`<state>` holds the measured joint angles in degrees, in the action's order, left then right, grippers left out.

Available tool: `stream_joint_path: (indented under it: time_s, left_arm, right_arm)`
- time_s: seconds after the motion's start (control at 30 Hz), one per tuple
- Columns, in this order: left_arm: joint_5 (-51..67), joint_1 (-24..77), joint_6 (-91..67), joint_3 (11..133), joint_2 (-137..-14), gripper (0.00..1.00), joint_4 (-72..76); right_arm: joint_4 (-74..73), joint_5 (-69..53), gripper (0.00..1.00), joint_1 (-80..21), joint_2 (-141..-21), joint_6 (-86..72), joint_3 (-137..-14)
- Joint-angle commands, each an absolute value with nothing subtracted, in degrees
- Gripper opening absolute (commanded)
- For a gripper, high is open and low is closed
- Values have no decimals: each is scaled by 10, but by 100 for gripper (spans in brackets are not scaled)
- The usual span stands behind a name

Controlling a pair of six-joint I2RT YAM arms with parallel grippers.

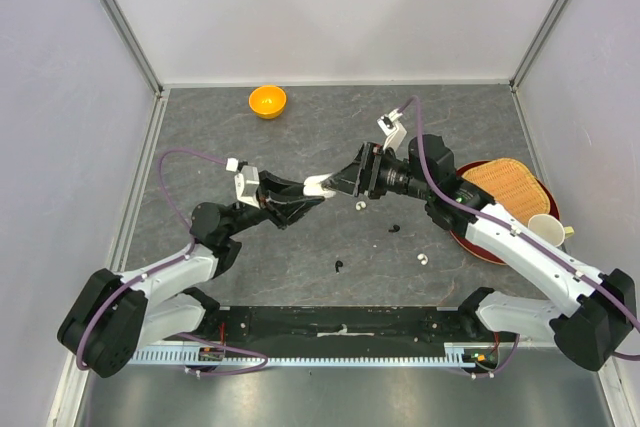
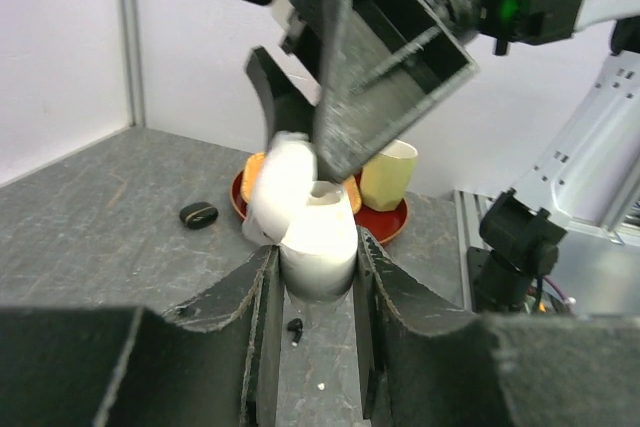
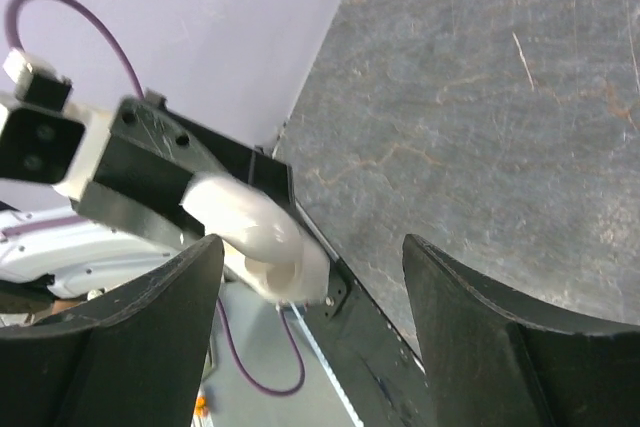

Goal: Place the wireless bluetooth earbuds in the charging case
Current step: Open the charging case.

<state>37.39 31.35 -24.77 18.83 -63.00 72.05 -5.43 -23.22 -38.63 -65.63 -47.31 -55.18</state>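
My left gripper [image 1: 320, 186] [image 2: 316, 247] is shut on a white charging case [image 2: 318, 252] [image 3: 262, 237], held above the table with its lid hinged open. My right gripper [image 1: 338, 183] [image 3: 312, 243] is open and faces it. Its fingers [image 2: 385, 57] stand on either side of the case's lid and are not closed on it. A black pebble-shaped charging case [image 2: 198, 214] lies on the table further off. Two white earbuds [image 1: 361, 206] [image 1: 424, 259] and two black earbuds [image 1: 340, 267] [image 1: 395, 228] lie loose on the grey table. One of the black earbuds [image 2: 293, 329] shows below the held case.
A red plate [image 1: 470, 239] [image 2: 392, 225] at the right carries a woven mat [image 1: 505, 185] and a pale yellow cup [image 1: 547, 228] [image 2: 388, 175]. An orange bowl [image 1: 267, 101] sits at the back. Walls enclose the table on three sides.
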Motion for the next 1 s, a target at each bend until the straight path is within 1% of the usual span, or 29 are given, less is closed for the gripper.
stream_joint_path:
  time_s: [0.0, 0.23, 0.37, 0.53, 0.67, 0.8, 0.83, 0.9, 0.97]
  left_arm:
    - [425, 327, -223, 203, -616, 2, 737]
    - [406, 326, -215, 197, -611, 2, 735]
    - [368, 327, -183, 187, -596, 2, 718]
    - [328, 328, -154, 186, -581, 2, 705]
    - [315, 327, -145, 191, -584, 2, 707]
    - [320, 328, -150, 203, -591, 2, 711]
    - [321, 328, -153, 205, -592, 2, 713]
    - [323, 328, -155, 207, -596, 2, 717]
    - [323, 328, -156, 208, -598, 2, 717]
  right_arm:
    - [36, -232, 79, -380, -658, -515, -548]
    - [43, -247, 83, -373, -660, -529, -545]
    - [59, -285, 85, -369, -655, -557, -540]
    - [65, -293, 90, -367, -634, -578, -530]
    - [88, -314, 90, -366, -633, -604, -517]
    - [120, -329, 86, -367, -641, -625, -506]
    - [124, -331, 82, -367, -645, -629, -505]
    - [141, -344, 78, -367, -655, -639, -501]
    - [150, -347, 76, -367, -663, -645, -496]
